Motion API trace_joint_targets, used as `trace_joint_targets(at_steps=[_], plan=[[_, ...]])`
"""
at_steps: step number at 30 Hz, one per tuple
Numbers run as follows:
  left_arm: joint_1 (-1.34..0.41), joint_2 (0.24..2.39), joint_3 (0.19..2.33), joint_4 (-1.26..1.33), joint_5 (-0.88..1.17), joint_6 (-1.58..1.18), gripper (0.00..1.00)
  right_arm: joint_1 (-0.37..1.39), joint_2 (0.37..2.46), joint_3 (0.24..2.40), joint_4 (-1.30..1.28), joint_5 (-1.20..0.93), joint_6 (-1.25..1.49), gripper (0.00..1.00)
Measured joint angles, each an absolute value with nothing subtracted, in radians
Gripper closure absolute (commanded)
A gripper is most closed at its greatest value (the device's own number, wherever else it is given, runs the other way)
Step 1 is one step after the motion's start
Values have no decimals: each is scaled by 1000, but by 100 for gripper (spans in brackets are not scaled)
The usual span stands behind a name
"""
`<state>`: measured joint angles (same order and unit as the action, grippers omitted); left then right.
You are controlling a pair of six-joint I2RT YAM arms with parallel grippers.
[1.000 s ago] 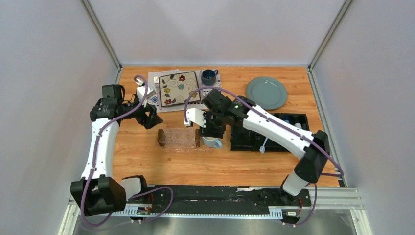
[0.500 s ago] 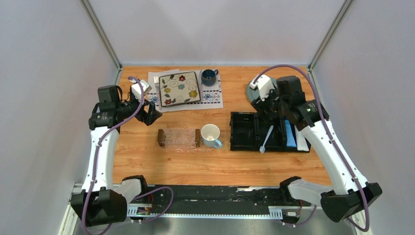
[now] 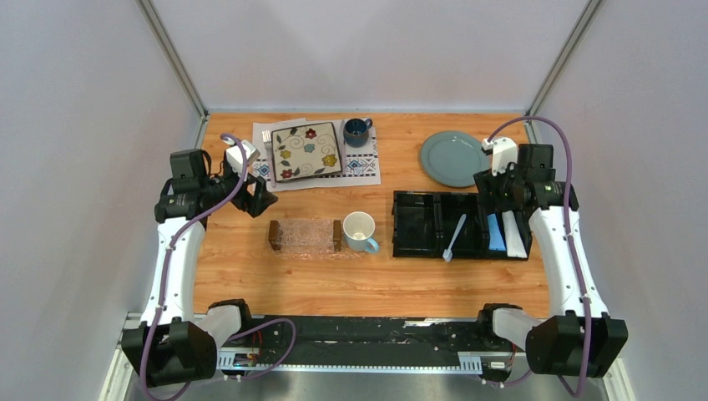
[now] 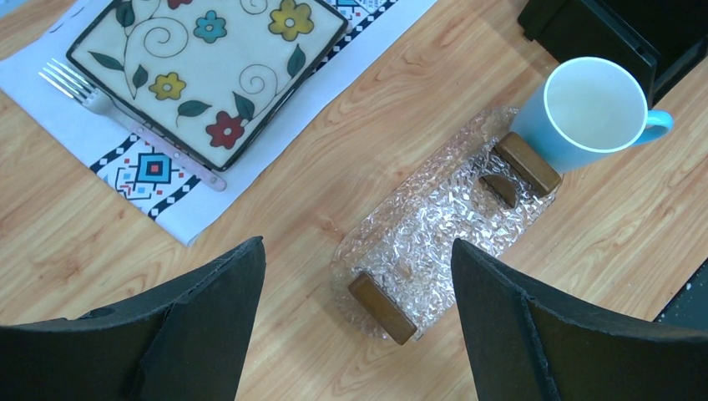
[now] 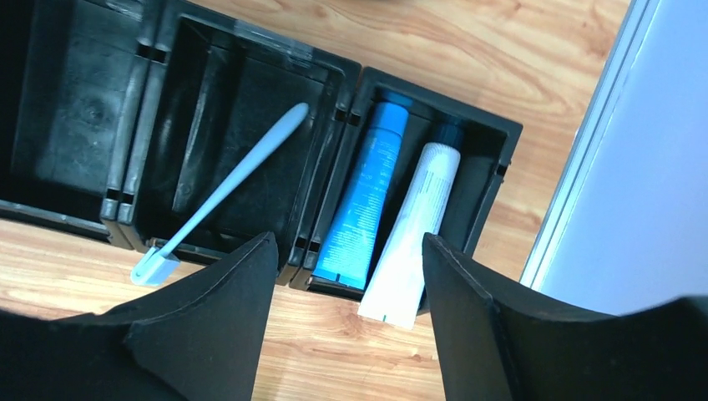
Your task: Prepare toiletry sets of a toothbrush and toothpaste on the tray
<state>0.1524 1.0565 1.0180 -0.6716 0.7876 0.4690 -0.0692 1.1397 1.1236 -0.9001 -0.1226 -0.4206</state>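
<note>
Left gripper (image 4: 357, 246) hangs spread and empty at frame left, facing the bare tray (image 3: 305, 236) at centre. Toothbrush (image 3: 455, 237) leans in the black organizer (image 3: 415, 224) right of centre; blue tube (image 3: 496, 234) and white tube (image 3: 514, 236) fill its rightmost bin. My right gripper (image 5: 349, 242) hovers spread above them. Judged step: first pick. Next, I descend and pinch one.

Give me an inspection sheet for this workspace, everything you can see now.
Surface: wooden table, no spills seen.
Job's things: tray holds nothing; toothbrush, blue tube and white tube lie in the black organizer.
Clutter: mug beside the tray; floral plate and fork on a placemat; dark cup; teal plate.
Grippers: left gripper open, facing the tray; right gripper open over the tubes.
Cables: purple cables, one per side, snagging nothing.
Surroundings: plain walls, metal frame posts.
</note>
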Motion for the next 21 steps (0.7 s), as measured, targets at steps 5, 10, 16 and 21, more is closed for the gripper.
trace_joint_targets(at_steps=[5,10,16,21], plan=[[152,1056,1003,-669,787,469,11,-115,1156,1073,-868,-96,-385,29],[152,1051,993,-662,774,470,11,-121,1164,1015,-835,-37,-347,33],[153,1043,982,-661,748,475,11,-123,1178,962,-784,55,-321,39],[153,1043,982,-657,739,474,11,-123,1195,928,-742,108,-311,43]])
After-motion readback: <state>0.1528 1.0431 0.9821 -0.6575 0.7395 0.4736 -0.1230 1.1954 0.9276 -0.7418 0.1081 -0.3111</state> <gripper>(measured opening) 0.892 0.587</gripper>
